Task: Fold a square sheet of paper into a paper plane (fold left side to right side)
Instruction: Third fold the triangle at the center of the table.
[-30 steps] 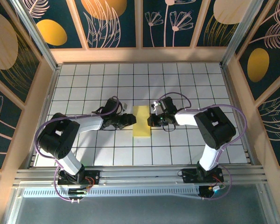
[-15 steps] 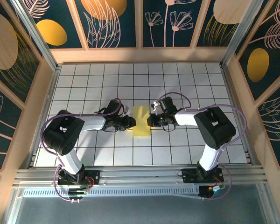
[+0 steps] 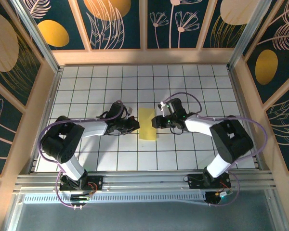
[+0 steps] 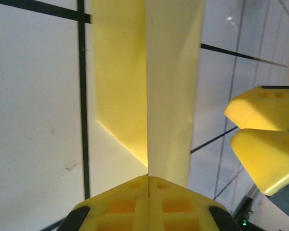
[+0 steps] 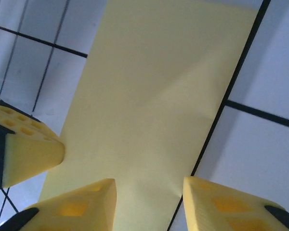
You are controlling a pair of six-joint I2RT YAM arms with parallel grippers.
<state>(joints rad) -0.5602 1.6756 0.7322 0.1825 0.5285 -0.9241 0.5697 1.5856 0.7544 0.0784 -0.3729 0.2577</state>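
Observation:
The square sheet of paper (image 3: 147,123) lies on the white grid table as a narrow yellow rectangle, folded in half, with no paper plane shape to it. My left gripper (image 3: 135,124) is at its left long edge. In the left wrist view the jaws (image 4: 148,185) are pressed together where a raised paper layer (image 4: 173,96) runs into them. My right gripper (image 3: 157,121) is at the sheet's right edge. It stands open (image 5: 149,197), its fingers (image 5: 221,202) straddling the flat paper (image 5: 154,96) without pinching it.
Wooden walls with dark painted panels (image 3: 118,24) enclose the tiled table (image 3: 202,82) on three sides. A metal rail (image 3: 144,180) and both arm bases run along the near edge. The two grippers face each other closely across the paper.
My left gripper has closed at the paper's left edge. My right gripper has gone from shut to open, and its arm has swung slightly outward. The paper has shifted and tilted a little.

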